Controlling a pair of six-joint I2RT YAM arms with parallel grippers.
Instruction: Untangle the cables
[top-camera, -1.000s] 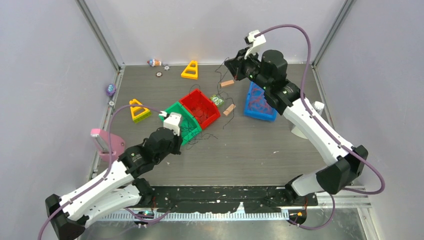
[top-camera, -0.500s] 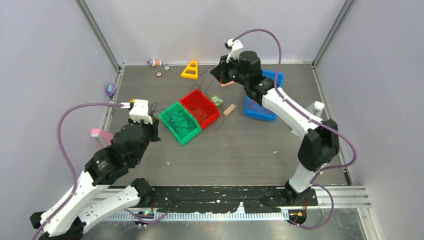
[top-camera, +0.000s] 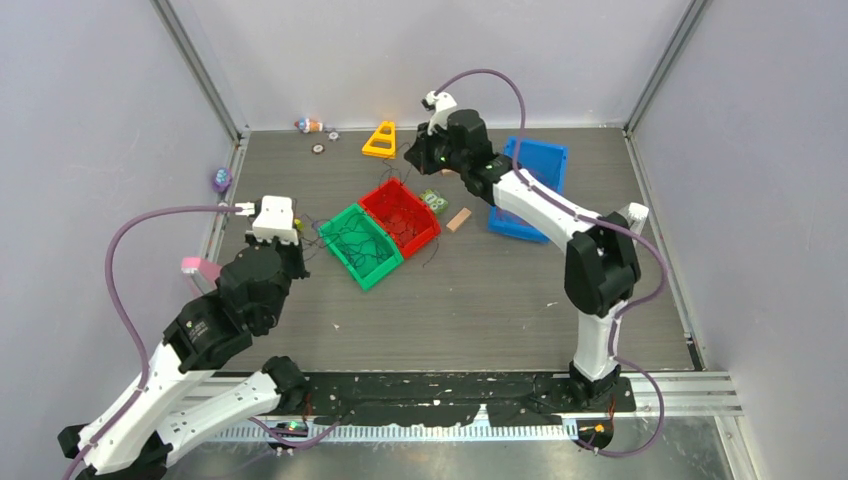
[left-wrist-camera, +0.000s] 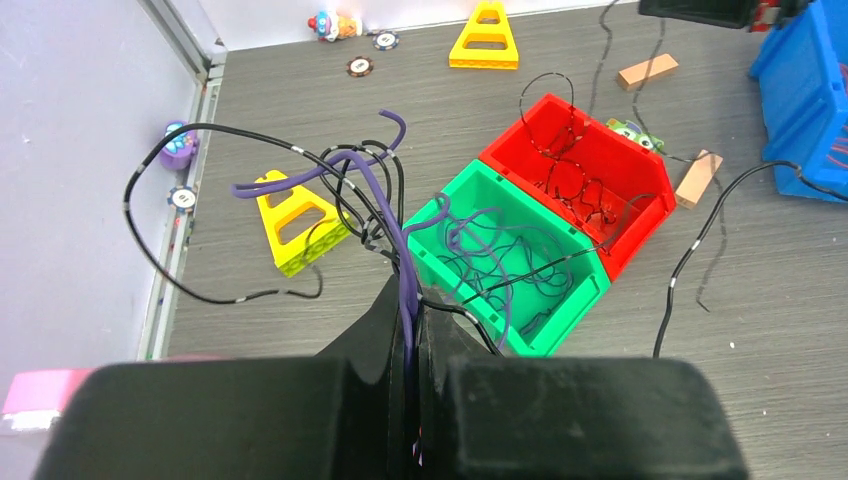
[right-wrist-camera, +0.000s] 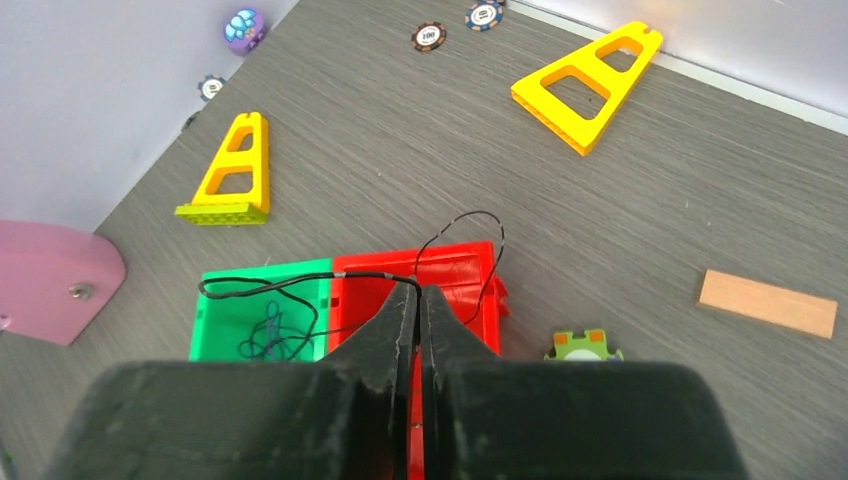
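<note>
Cables (left-wrist-camera: 404, 262) — left claw (left-wrist-camera: 411, 305), clenched on a purple-black bundle, has drawn back to frame left; right claw (right-wrist-camera: 419, 298), pinching one black strand, has swung upper-centre. Strands pulling apart.

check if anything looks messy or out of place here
Yes: the cables are a tangled purple-and-black bunch pinched in the left gripper, with loose strands spilling past the green bin and red bin onto the table.
</note>
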